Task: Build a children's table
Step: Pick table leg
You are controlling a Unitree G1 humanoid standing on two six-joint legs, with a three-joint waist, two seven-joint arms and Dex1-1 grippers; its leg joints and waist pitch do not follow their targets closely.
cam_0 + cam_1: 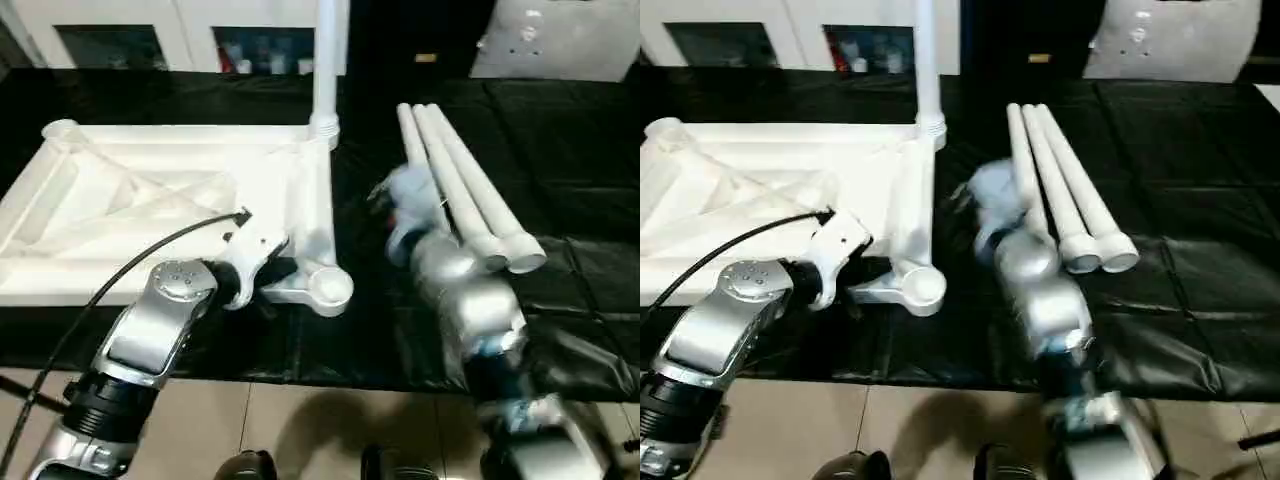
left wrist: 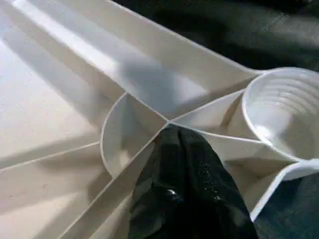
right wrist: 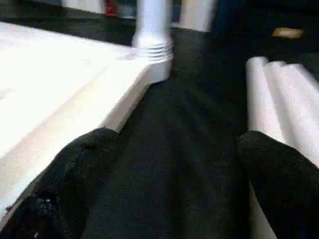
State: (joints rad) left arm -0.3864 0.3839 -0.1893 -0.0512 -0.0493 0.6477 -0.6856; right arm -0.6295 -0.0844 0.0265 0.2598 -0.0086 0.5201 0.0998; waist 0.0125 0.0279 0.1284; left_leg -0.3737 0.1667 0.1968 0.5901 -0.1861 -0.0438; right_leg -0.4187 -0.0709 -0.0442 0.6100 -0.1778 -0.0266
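The white table top (image 1: 130, 210) lies underside up on the left, its ribs and cross braces showing. One leg (image 1: 326, 60) stands upright in its far right corner socket. Three more legs (image 1: 465, 190) lie side by side to the right. My left gripper (image 2: 182, 149) is shut, with its tips at a rib junction beside the empty near right socket (image 1: 330, 288). My right gripper (image 3: 174, 144) is open and low over the black cloth. It sits between the top's right edge and the lying legs, holding nothing.
Black cloth (image 1: 580, 300) covers the work table, whose front edge (image 1: 330, 385) lies just before my forearms. A white cabinet with glass doors (image 1: 200, 40) stands behind, with a white pad (image 1: 560, 40) at the back right. A black cable (image 1: 150, 255) runs from my left wrist.
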